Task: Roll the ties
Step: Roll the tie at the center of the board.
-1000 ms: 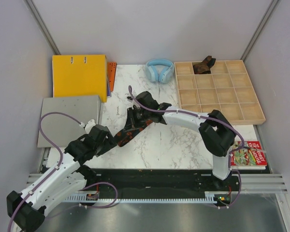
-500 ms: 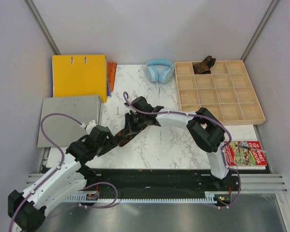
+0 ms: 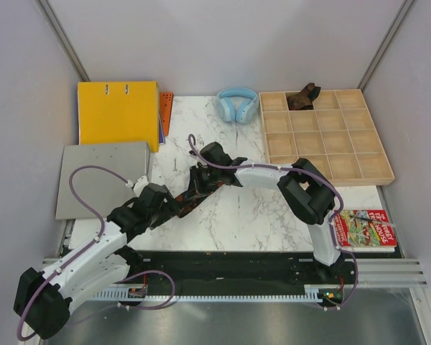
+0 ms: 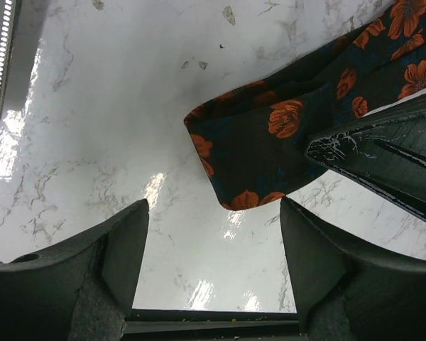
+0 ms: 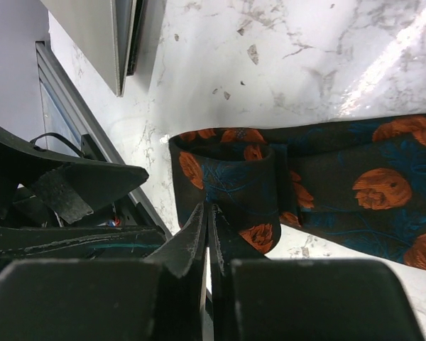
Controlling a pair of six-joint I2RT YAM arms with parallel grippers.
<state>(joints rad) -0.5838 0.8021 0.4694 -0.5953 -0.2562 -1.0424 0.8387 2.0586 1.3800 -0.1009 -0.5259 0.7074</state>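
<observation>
Rolling looks barely started: the right gripper (image 5: 208, 217) pinches the first fold of the patterned tie (image 5: 326, 177) (lying toward 9 o'clock on the table (image 3: 258, 212)), while the left gripper (image 4: 213, 213) hovers, fingers spread, over its tip. Next, wind the fold onward snugly.

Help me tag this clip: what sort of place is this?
Probably a robot test cell: plain grey walls box in a marble-look table set with props: a binder, a tray and a tie.

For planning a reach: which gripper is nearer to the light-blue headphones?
Right. The right gripper is at mid-table, in front of the headphones; the left gripper is farther, toward the near edge.
</observation>
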